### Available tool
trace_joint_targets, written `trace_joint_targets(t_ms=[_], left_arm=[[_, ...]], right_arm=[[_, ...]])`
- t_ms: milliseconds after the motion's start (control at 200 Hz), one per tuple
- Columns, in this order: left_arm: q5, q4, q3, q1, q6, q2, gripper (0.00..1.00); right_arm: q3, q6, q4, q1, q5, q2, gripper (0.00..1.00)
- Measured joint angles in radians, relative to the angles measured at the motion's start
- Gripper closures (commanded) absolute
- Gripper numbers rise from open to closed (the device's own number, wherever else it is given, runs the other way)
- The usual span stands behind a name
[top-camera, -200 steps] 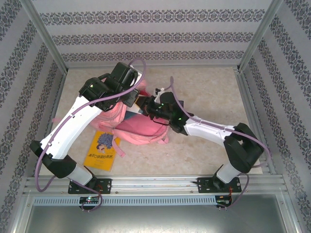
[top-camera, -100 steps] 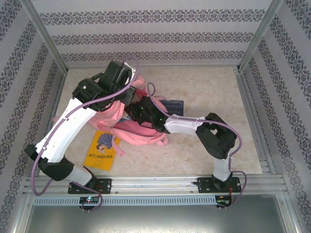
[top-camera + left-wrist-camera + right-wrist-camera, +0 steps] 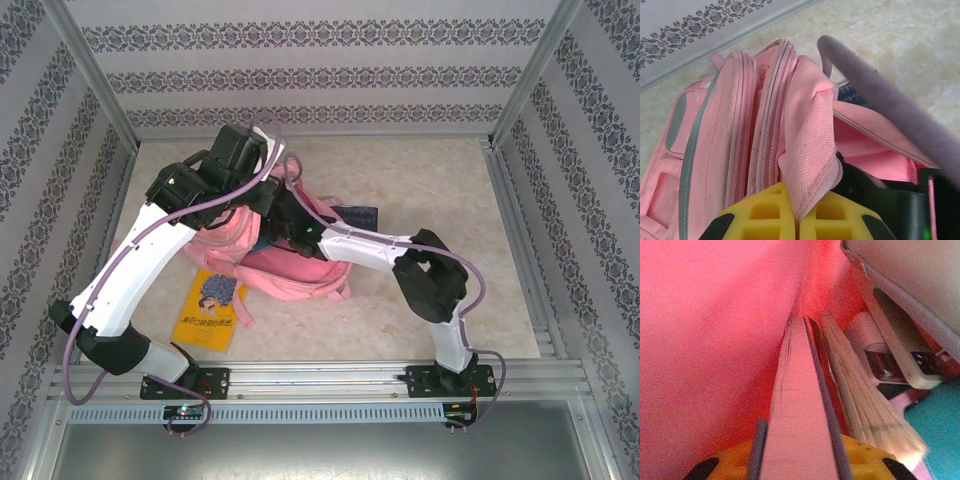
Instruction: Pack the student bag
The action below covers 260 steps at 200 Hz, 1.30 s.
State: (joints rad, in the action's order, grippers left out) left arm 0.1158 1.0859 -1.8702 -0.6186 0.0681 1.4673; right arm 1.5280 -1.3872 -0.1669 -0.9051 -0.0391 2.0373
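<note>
The pink student bag (image 3: 290, 272) lies mid-table with its mouth held up. My left gripper (image 3: 799, 220) is shut on a fold of the bag's opening edge, and in the top view it (image 3: 264, 198) sits over the bag's top. My right arm (image 3: 345, 240) reaches into the mouth, its cable (image 3: 880, 100) crossing above the opening. Inside, against the red-pink lining (image 3: 715, 340), my right gripper (image 3: 799, 462) is shut on a book (image 3: 797, 405) seen edge-on, its pages between dark covers. More books (image 3: 865, 405) stand just to its right.
A yellow book (image 3: 210, 308) lies on the table at the bag's near left. A dark blue book (image 3: 356, 215) lies right of the bag, behind my right arm. Metal rails and patterned walls close in the table on all sides.
My right arm has pushed leftward and deeper into the bag's mouth, folding its elbow in. My left arm shifted slightly left, still holding the bag's edge up.
</note>
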Motion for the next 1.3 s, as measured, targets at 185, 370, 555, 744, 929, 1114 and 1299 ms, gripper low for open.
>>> trace_joint_targets(t_ms=[185,370,555,744,929,1114,1299], left_arm=[[-0.003,-0.025,0.011,0.023,0.019,-0.007,1.00],[-0.060,-0.043,0.015,0.064,0.049,0.015,1.00],[-0.146,-0.093,0.059,0.114,0.077,0.001,1.00],[-0.212,-0.122,0.103,0.151,0.102,-0.021,1.00],[-0.245,-0.185,0.159,0.177,0.122,-0.046,1.00],[-0.298,-0.220,0.235,0.196,0.146,-0.076,1.00],[-0.361,-0.291,0.325,0.196,0.164,-0.075,1.00]], right_arm=[[0.269,-0.016,-0.006,0.002,0.001,0.232,0.60],[0.367,0.027,-0.054,0.002,0.020,0.333,0.30],[0.194,0.111,-0.143,0.002,0.047,0.238,0.21],[-0.065,0.163,-0.259,0.002,0.054,0.077,0.20],[-0.233,0.187,-0.413,0.005,0.058,-0.060,0.23],[-0.385,0.234,-0.501,0.013,0.063,-0.155,0.26],[-0.540,0.348,-0.499,0.033,0.075,-0.288,0.28]])
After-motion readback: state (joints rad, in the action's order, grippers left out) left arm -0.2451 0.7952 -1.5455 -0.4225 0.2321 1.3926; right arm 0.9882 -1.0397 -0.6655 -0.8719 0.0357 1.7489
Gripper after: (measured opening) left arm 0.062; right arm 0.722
